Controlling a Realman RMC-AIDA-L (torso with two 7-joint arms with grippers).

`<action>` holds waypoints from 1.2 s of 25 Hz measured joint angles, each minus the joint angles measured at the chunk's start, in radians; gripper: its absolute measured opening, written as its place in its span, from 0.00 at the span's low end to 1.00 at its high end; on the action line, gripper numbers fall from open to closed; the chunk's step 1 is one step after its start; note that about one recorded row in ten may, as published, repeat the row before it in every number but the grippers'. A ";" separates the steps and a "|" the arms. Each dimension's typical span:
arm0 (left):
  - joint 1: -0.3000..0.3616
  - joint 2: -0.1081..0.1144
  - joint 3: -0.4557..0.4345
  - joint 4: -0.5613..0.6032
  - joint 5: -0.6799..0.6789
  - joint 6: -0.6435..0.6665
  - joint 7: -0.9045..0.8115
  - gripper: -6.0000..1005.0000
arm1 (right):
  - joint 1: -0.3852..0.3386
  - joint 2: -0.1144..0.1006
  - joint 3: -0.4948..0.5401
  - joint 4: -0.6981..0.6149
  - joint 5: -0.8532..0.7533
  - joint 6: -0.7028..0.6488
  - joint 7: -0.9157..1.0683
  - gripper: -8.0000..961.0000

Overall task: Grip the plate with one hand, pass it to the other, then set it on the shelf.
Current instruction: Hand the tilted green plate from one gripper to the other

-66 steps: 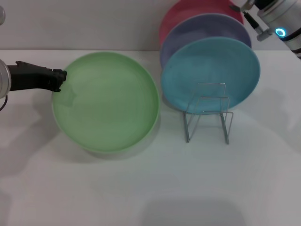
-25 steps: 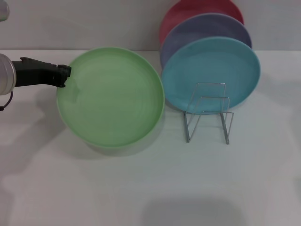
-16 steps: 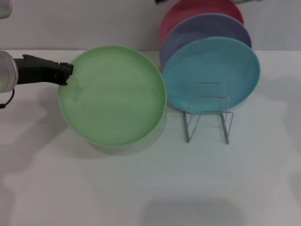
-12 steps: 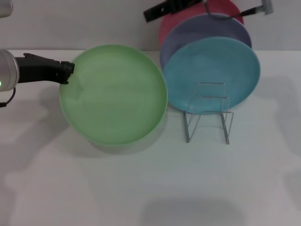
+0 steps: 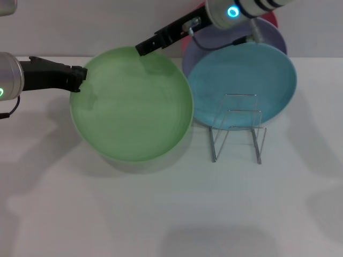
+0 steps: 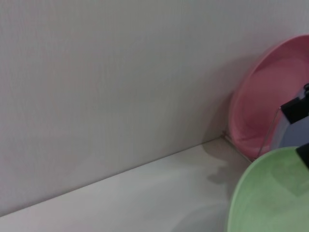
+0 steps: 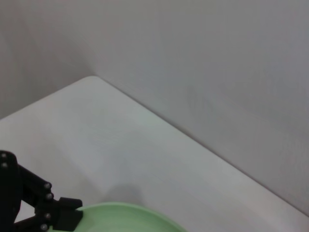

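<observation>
Two tools meet your round light green plastic plate (image 5: 132, 104), raised off the table (image 5: 171, 209): left tool (image 5: 79, 79) clenched on its rim, right tool (image 5: 143, 48) reaching, grip open. Wrist views: plate edge, table and wall; left also shows other plates. Releasing early risks dropping it.

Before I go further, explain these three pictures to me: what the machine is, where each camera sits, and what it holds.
This is a robot with two arms. The wide picture comes from a camera on its head, looking down at a white table. The other two come from cameras on its wrists.

The left gripper is shut on the rim of the light green plate, holding it lifted and tilted. The right gripper, on the arm with the blue ring light, reaches to the plate's far edge; it is open.

On the table stands a wire plate rack. In it a turquoise plate, a lavender plate and a pink plate stand on edge.
</observation>
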 joint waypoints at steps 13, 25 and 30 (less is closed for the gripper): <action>0.001 0.000 -0.001 0.004 -0.005 0.000 0.001 0.03 | 0.029 0.008 -0.019 -0.078 -0.001 -0.053 -0.012 0.84; 0.009 0.003 -0.002 0.004 -0.031 0.010 0.016 0.03 | 0.025 0.020 -0.025 -0.096 -0.001 -0.078 -0.087 0.53; 0.014 0.003 -0.013 -0.003 -0.067 0.021 0.020 0.03 | 0.002 0.027 -0.025 -0.081 0.030 -0.090 -0.140 0.30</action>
